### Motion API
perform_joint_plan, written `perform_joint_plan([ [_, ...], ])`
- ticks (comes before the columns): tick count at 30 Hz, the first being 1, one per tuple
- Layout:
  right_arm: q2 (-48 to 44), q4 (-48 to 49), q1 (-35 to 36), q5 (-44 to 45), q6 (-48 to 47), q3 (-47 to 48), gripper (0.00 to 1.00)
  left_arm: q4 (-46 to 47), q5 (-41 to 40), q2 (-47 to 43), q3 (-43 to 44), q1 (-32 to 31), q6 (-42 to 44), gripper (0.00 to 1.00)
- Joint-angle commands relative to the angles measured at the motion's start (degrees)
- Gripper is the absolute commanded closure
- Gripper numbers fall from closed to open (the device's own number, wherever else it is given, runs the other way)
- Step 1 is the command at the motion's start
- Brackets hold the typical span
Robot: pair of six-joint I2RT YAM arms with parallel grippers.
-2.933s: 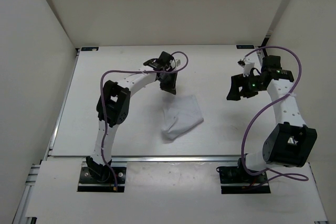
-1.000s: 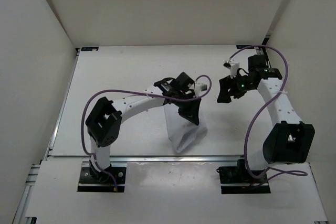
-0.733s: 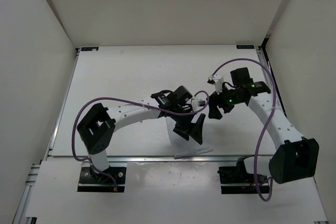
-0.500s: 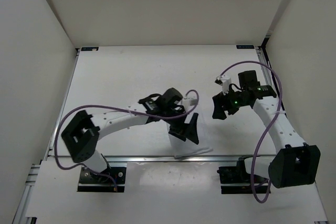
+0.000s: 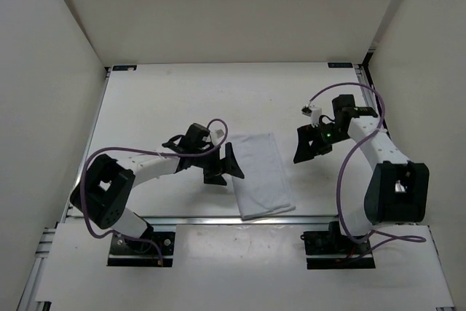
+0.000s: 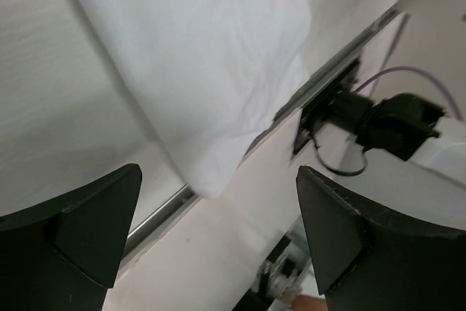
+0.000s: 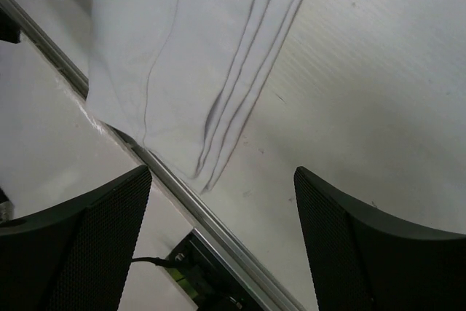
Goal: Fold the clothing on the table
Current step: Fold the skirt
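white table [image 5: 167, 100] with everything near its front edge; on the left, the left gripper [image 5: 226, 168] sits just beside the clothing's left edge, its fingers [image 6: 87, 231] spread wide with nothing between them; the clothing [image 5: 262, 174] lies flat between the two grippers as a long, narrow folded strip, its near end reaching the aluminium rail [image 5: 182, 218]; the right wrist view shows layered fold edges along its right side; further right, the right gripper [image 5: 304, 148] stands apart from the fabric, fingers spread and empty.
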Motion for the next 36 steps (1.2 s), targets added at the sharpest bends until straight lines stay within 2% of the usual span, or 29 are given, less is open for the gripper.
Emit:
perform_joint_plan([
  [1, 2.71, -3.08, -0.63, -3.81, -0.07, 2.22, 0.16, 13.90, 4.01, -1.88, -2.98, -0.02, -9.63, 0.01],
  [4, 3.33, -3.00, 1.30, -4.33, 0.27, -0.04, 0.15, 18.49, 3.31, -2.76, -6.67, -1.78, -13.51, 0.02],
  [11, 5.35, -2.03, -2.64, -10.57, 2.21, -6.38, 0.13, 30.98, 4.45, -4.25, -16.69, -0.90, -22.30, 0.01],
  [16, 6.05, -3.00, -0.90, -10.92, 2.12, -9.02, 0.13, 38.35, 4.98, -5.04, -18.89, -5.20, -27.57, 0.01],
  [19, 5.35, -1.42, -0.02, -10.40, 3.53, -11.13, 0.13, 43.10, 4.20, -5.39, -20.30, -9.06, -33.81, 0.01],
  [21, 3.86, -0.72, 1.21, -7.86, 4.93, -11.48, 0.11, 42.42, 3.32, -5.40, -21.09, -11.35, -35.14, 0.01],
  [25, 2.46, 0.51, 8.14, -5.31, 6.07, -11.92, 0.09, 39.35, 0.69, -7.85, -26.09, -15.04, -35.76, 0.02],
  [27, 1.66, 0.17, 10.27, -3.90, 6.17, -11.57, 0.09, 36.27, -0.28, -10.14, -28.38, -14.79, -35.67, 0.01],
  [30, 3.76, -2.63, 7.47, -5.90, 4.68, -9.22, 0.11, 33.38, -1.78, -16.28, -32.86, -12.60, -35.41, 0.01],
  [31, 4.81, -4.99, 4.33, -9.31, 4.33, -8.68, 0.12, 32.06, -2.48, -18.56, -32.87, -11.63, -35.06, 0.01],
  [32, 7.96, -6.85, 1.07, -12.30, 2.58, -6.41, 0.17, 32.48, -2.49, -20.76, -33.83, -10.41, -35.14, 0.02],
  [33, 11.82, -12.43, -0.26, -20.25, -1.70, -4.21, 0.20, 32.92, -3.36, -21.65, -34.80, -9.52, -35.93, 0.01],
  [34, 14.20, -19.19, -1.67, -26.51, -7.83, -2.19, 0.33, 35.36, -4.41, -24.09, -36.20, -8.04, -37.15, 0.01],
  [35, 18.06, -22.30, -0.64, -29.00, -11.03, -1.38, 0.68, 36.17, -5.11, -27.08, -37.52, -7.33, -38.04, 0.01],
  [36, 20.62, -23.12, 0.50, -28.25, -10.36, 0.71, 0.96, 35.57, -7.38, -30.24, -38.84, -6.62, -39.52, 0.01],
])
